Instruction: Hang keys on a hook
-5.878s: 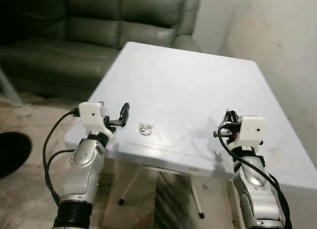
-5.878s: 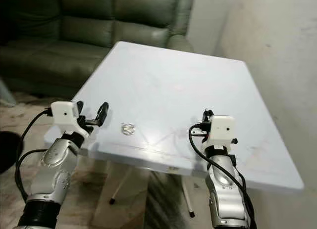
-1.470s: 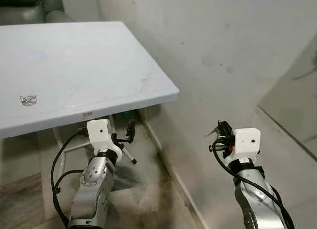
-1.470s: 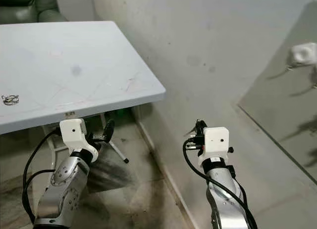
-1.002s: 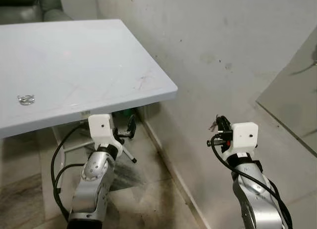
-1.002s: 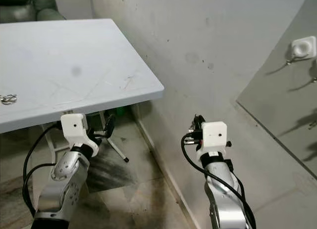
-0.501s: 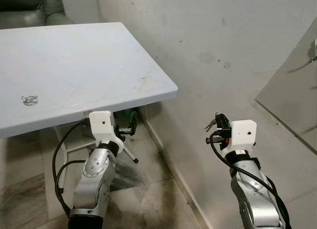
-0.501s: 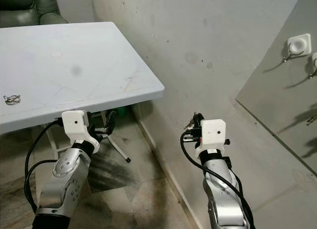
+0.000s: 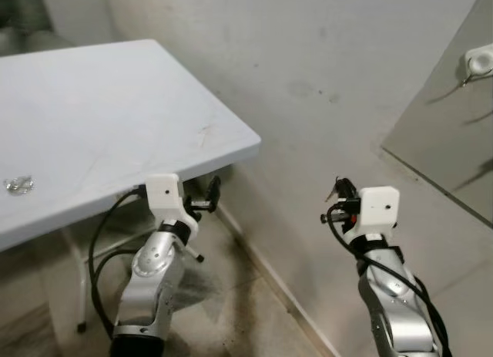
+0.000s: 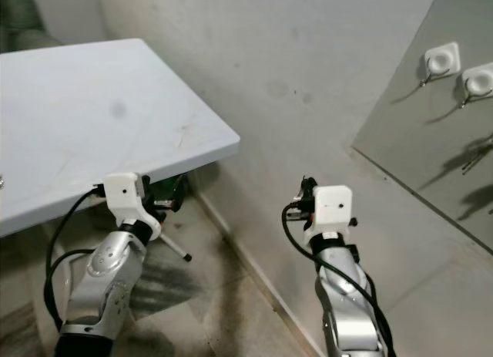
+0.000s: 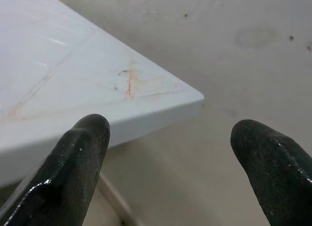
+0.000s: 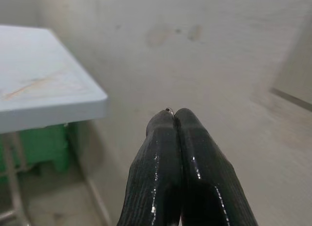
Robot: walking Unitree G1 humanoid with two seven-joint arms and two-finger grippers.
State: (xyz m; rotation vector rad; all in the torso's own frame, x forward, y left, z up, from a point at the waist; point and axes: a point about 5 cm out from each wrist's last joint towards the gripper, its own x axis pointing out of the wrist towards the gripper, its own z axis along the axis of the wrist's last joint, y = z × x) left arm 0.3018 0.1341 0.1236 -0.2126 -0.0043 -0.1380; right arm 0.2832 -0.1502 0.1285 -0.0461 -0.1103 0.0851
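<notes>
The right gripper (image 12: 174, 119) is pressing its jaws together on a small metal key set (image 9: 333, 190), held in the air before the stained pale wall (image 10: 254, 56); a key is sticking out beside the black fingers. The left gripper (image 11: 170, 133) is hovering with jaws spread beside the white rectangular worktop (image 9: 100, 118). White square wall hooks (image 10: 441, 60) are sitting on a grey panel (image 10: 416, 141). A small metallic object (image 9: 17, 185) is lying on the worktop, too blurred to identify.
</notes>
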